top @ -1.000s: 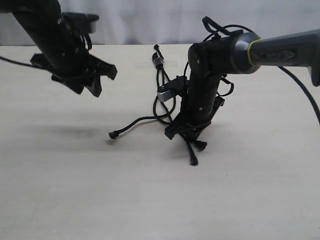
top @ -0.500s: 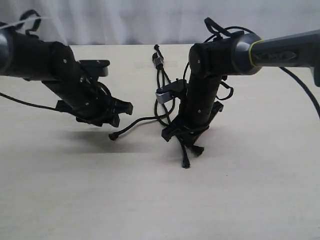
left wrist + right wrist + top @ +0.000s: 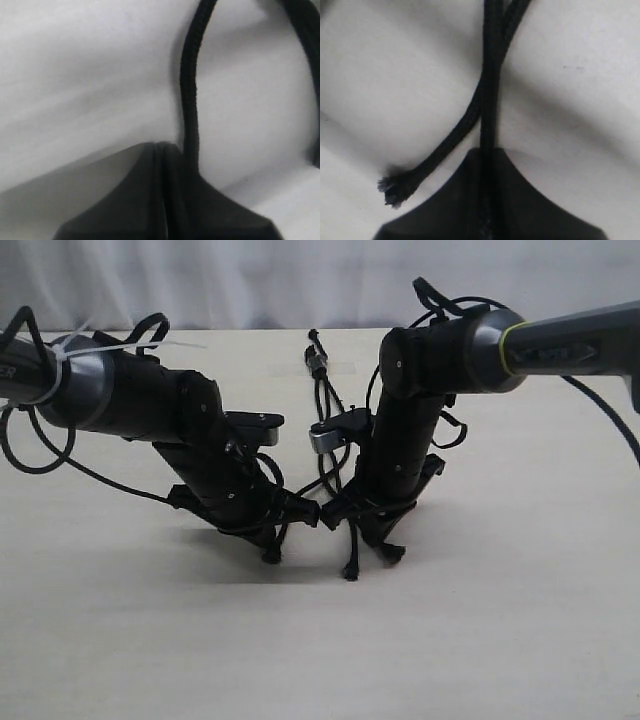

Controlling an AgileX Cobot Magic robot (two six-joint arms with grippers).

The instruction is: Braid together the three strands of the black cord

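— Left wrist view: how do the jaws of the left gripper (image 3: 159,150) stand?

— Closed, tips meeting. The first strand (image 3: 186,100) runs into them just beside the seam. I judge it pinched, though the contact itself is hidden.

— And the right gripper (image 3: 487,152)?

— Closed likewise, on the second strand (image 3: 491,75), which enters straight along the seam. The third strand (image 3: 445,145) crosses the second and lies free, its frayed tip near the fingers.

— Where is the cord (image 3: 318,362) as a whole?

— On the table (image 3: 520,640), between the two arms. Its knotted top lies at the far side. The strands run toward the camera, and their tips show just below the two grippers, which stand close together.

— What does the step in hand ask for?

— By my reading, a crossing: one held strand carried over its neighbour.
- Keep the move low and the tension light, so the knotted top is not dragged.
- Give each gripper room, since they are near enough to collide.
- Let go only once the strand lies flat in its new place.
- Watch the free strand: it overlaps the held one and could be swept along.
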